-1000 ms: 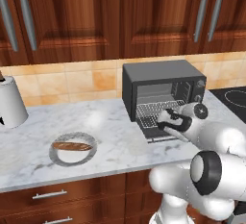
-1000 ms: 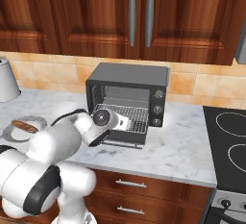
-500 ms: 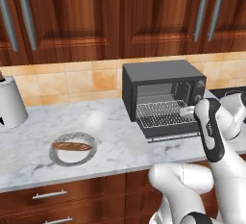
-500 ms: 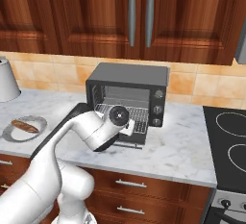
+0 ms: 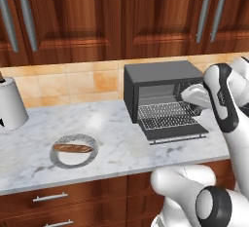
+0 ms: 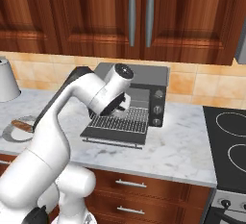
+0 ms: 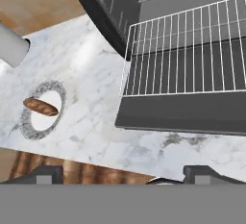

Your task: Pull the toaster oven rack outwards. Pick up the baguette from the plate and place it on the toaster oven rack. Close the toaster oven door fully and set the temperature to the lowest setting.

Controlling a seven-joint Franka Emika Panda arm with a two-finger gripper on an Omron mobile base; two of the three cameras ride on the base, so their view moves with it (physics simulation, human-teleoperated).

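Observation:
The dark grey toaster oven point(image 5: 155, 77) stands on the counter with its door point(image 5: 177, 132) dropped flat. The wire rack point(image 5: 165, 114) is slid out over the door. In the hand view the rack point(image 7: 187, 50) fills the upper right and the door point(image 7: 182, 115) lies below it. My gripper point(image 7: 124, 176) hangs open above the slid-out rack, its fingertips point(image 7: 45, 174) wide apart and empty. From the right it point(image 6: 122, 106) hovers over the rack. To the left the reddish-brown baguette point(image 5: 73, 148) point(image 7: 41, 106) lies on the speckled-rim plate point(image 5: 92, 156) point(image 7: 29, 128).
A white canister point(image 5: 10, 104) stands at the far left of the marble counter by the tiled wall. A black stove top point(image 6: 228, 141) lies right of the oven. Wooden cabinets hang above. Bare counter lies between plate and oven.
My hand has lifted up and away from the rack's front edge, and the arm has swung upright. The rack stays slid out. Plate and baguette have not moved.

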